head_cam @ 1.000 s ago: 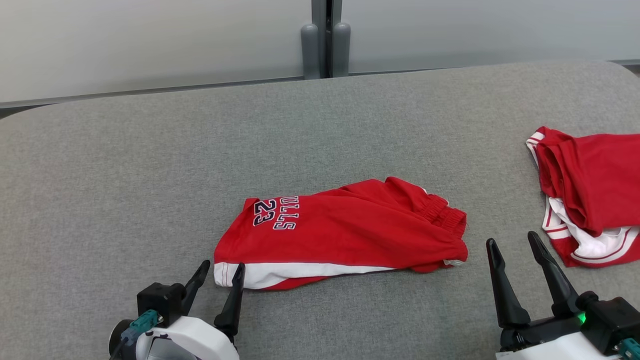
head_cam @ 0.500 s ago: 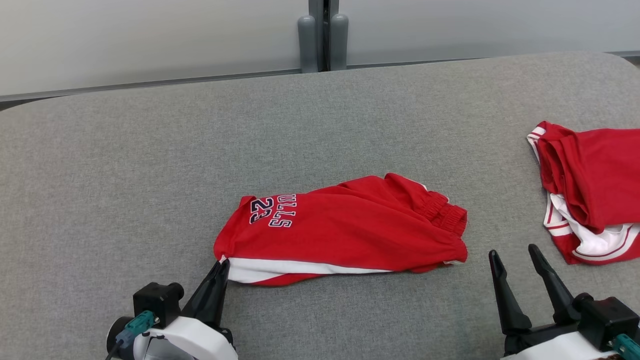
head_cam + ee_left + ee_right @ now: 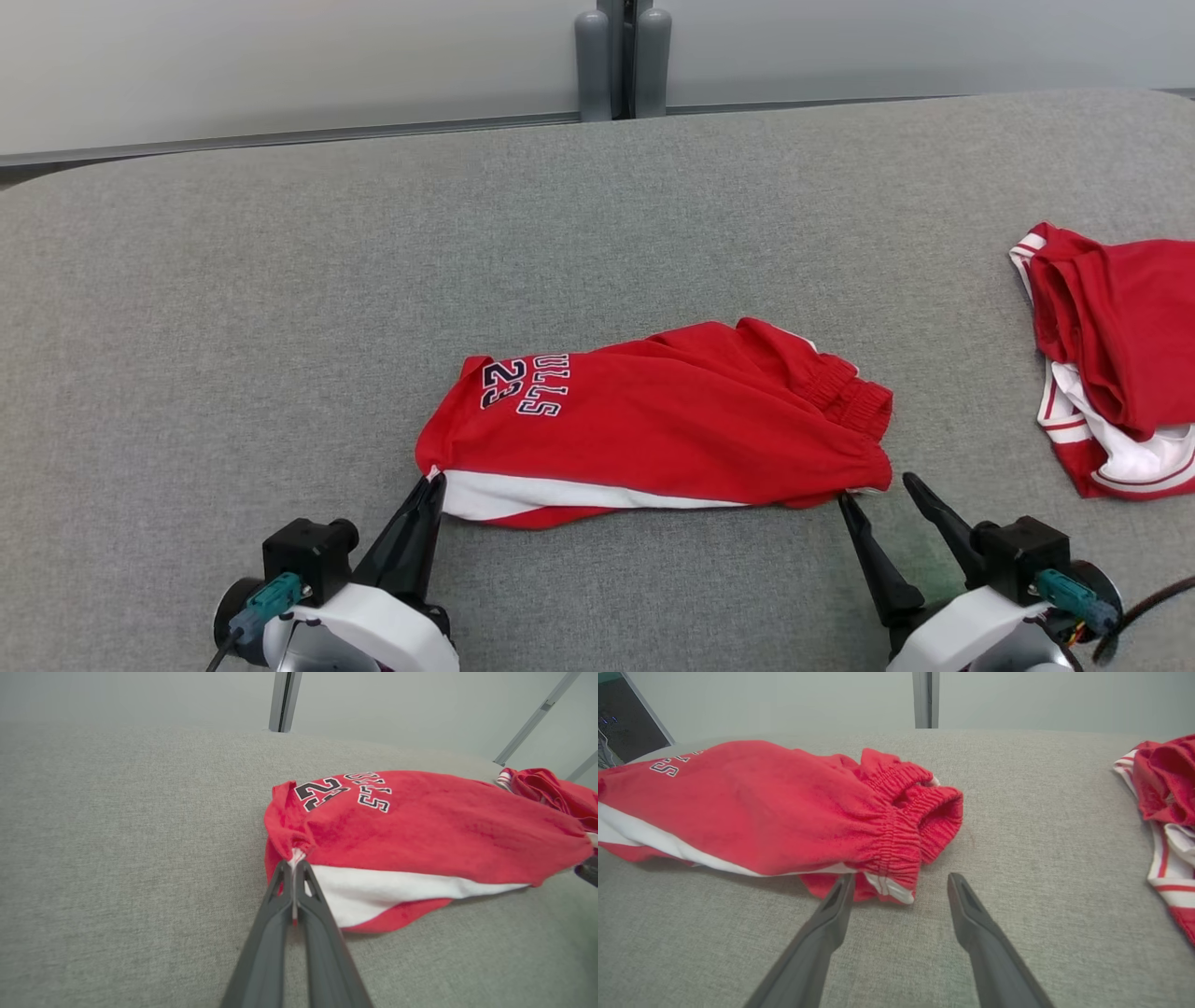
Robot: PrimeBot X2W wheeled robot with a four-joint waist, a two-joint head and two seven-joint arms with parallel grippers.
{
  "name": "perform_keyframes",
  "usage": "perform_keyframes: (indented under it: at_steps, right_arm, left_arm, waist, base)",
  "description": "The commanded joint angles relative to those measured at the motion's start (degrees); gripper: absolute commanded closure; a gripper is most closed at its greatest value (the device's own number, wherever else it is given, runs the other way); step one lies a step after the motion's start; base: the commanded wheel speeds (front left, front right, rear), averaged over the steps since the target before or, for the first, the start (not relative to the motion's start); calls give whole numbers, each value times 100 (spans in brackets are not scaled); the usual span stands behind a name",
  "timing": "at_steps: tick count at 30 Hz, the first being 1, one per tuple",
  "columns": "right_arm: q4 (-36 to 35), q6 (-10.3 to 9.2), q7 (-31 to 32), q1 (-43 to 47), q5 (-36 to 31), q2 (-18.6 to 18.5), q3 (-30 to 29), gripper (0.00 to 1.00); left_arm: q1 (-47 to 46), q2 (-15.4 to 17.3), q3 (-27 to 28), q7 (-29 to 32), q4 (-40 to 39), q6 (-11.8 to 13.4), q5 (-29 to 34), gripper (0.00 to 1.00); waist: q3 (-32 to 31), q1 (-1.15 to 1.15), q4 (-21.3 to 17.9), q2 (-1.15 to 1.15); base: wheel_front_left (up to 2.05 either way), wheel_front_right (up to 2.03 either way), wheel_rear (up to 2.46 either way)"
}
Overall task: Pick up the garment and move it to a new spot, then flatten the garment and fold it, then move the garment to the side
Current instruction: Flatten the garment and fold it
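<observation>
Your left end effector (image 3: 432, 483): fingers pressed together, pinching hem corner of red shorts (image 3: 653, 420). Your right end effector (image 3: 876, 489): spread, waistband corner between tips. Shorts lie mid-desk (image 3: 280, 280); second red garment (image 3: 1120, 327) at right edge.
</observation>
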Motion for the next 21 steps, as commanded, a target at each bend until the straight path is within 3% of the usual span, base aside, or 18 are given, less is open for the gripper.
perform_keyframes:
  at_steps: [1, 2, 3, 4, 5, 6, 13, 21]
  right_arm:
    - [81, 1, -44, -99, 61, -29, 43, 0]
    - [184, 1, -66, -169, 91, -46, 120, 0]
    - [279, 1, -52, -218, 136, -44, 210, 11]
    - [355, 1, -69, -264, 176, -52, 262, 56]
    - [415, 1, -97, -309, 221, -65, 305, 74]
    - [475, 0, -113, -339, 295, -65, 376, 100]
    - [259, 0, -360, -313, 561, -227, 471, 100]
    - [-1056, 0, -287, -426, 571, -472, 330, 100]
  left_arm:
    - [-100, 16, 0, -46, 0, 1, -26, 100]
    - [-101, 14, -5, -55, 6, -1, -31, 100]
    - [-104, 13, -11, -68, 16, -3, -37, 100]
    - [-113, 9, -14, -79, 18, -3, -41, 100]
    - [-123, 2, -23, -100, 18, -4, -40, 100]
    - [-130, 0, -30, -111, 25, -6, -38, 100]
    - [-122, 65, 39, -375, -169, 65, 18, 100]
    - [-334, 310, 190, -563, -976, 183, 189, 100]
  waist:
    - [1, 0, 11, 0]
    - [0, 0, 17, 0]
    - [-3, 0, 24, 0]
    - [-6, 0, 34, 0]
    - [-8, 0, 44, 0]
    - [-12, 0, 52, 0]
    - [-69, 0, 45, 0]
    - [-151, 0, -77, 0]
  base:
    - [0, 0, 0]
    - [0, 0, 0]
    - [0, 0, 0]
    - [0, 0, 0]
    - [0, 0, 0]
    - [0, 0, 0]
    - [0, 0, 0]
    - [0, 0, 0]
